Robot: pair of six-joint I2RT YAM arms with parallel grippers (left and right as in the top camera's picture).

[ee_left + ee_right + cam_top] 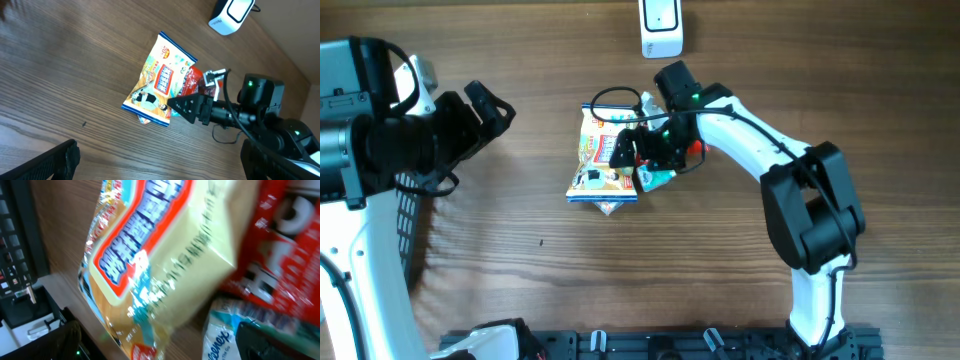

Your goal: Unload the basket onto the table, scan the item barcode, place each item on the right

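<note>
A colourful snack bag (602, 160) lies flat on the wooden table, partly over a red pack (696, 148) and a teal tissue pack (657, 179). No barcode shows on any of them. A white scanner (662, 28) stands at the table's far edge. My right gripper (636, 154) hangs open low over the pile. In the right wrist view the snack bag (160, 245), the red pack (280, 240) and the tissue pack (222, 337) fill the space ahead of its fingers (267, 340). My left gripper (492, 106) is open, well left of the bag, holding nothing.
The left wrist view takes in the bag (159, 82), the red pack (192, 82), the scanner (231, 12) and the right gripper (186, 106) from the side. A black cable (612, 95) loops over the bag's top. A black rail (660, 345) runs along the near edge.
</note>
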